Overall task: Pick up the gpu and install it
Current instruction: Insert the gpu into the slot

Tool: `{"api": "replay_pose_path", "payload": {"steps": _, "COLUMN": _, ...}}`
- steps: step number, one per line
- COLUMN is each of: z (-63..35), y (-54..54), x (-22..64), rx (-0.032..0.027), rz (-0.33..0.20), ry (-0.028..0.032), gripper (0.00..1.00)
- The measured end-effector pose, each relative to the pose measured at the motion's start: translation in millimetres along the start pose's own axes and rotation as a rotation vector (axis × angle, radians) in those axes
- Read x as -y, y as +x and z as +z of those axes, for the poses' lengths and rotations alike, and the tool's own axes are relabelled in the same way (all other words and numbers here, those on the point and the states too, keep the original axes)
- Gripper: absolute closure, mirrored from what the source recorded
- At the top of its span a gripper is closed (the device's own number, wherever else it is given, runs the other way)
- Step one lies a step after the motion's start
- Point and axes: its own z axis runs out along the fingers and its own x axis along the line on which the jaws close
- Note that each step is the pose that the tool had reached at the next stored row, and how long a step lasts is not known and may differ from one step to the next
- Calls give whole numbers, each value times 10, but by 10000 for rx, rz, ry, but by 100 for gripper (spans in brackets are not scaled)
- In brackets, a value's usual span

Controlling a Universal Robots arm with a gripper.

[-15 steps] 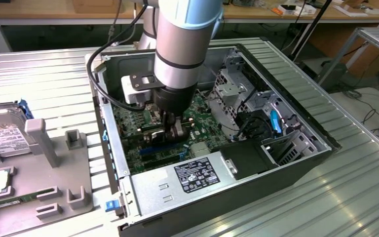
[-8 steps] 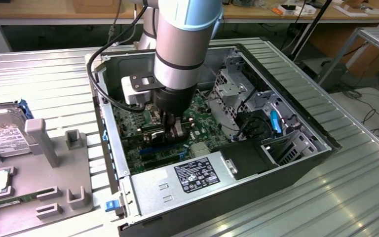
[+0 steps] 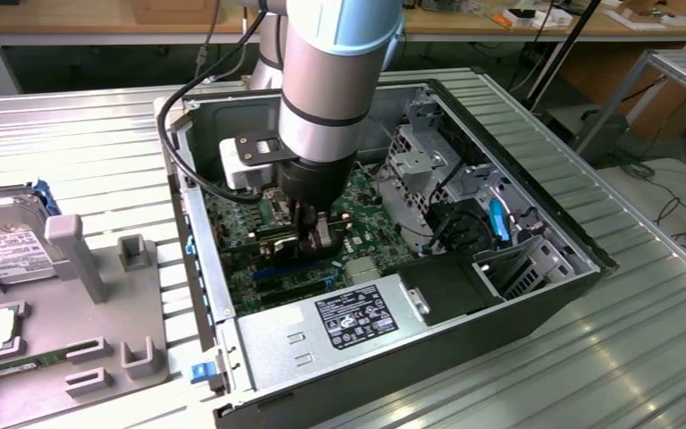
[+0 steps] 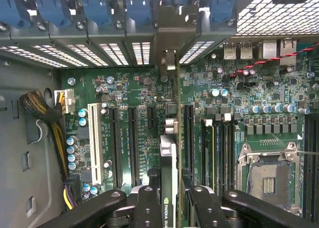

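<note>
The black two-fingered hand is closed partway on the gpu, a thin green circuit card with a black cooler block, pinching its flat faces from either side. The card stands on edge, seen edge-on in the wrist view, over the green motherboard. Its long axis runs parallel to the black expansion slots and points toward the case's slotted grey rear wall, where the silver metal end bracket meets the vent openings. In the exterior view the hand reaches down into the open black computer case, which lies on its side on the ribbed metal desk.
</note>
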Motion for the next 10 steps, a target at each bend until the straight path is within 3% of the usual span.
{"api": "replay_pose_path", "payload": {"steps": 10, "z": 0, "y": 20, "x": -17, "rx": 0, "rz": -2, "ry": 0, "gripper": 73}}
